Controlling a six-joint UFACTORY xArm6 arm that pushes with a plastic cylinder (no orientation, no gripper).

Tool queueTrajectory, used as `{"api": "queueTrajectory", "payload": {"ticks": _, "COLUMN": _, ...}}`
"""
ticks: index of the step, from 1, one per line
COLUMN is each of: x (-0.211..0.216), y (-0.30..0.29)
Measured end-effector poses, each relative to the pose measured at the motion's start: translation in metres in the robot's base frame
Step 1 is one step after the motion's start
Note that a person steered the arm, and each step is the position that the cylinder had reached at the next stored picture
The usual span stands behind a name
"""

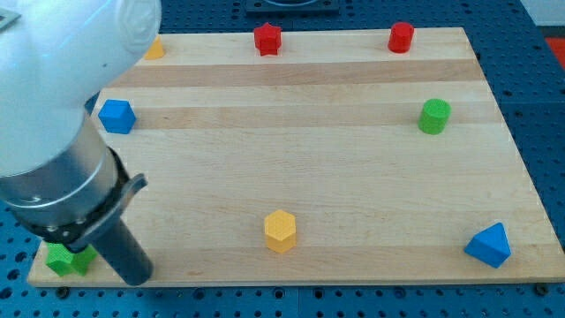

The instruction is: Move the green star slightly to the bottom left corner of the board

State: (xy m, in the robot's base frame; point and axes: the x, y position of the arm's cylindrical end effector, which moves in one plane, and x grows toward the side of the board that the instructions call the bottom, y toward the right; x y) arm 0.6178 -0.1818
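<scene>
Green star block at the wooden surface's bottom-left corner.
My tip (134,279), a bare rod tool holding nothing, sits just right of the green star-shaped block (70,258), not touching.

Wooden board (353,203): red star (267,39), red cylinder (401,37), green cylinder (433,116), blue cube (116,117), yellow hexagon (280,230), blue pyramid (489,245), orange block (154,49).

eight blocks (281,230), one board (353,177)
</scene>
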Motion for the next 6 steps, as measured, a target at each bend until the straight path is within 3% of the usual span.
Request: {"api": "queueTrajectory", "payload": {"ticks": 6, "x": 0.0, "y": -0.094}}
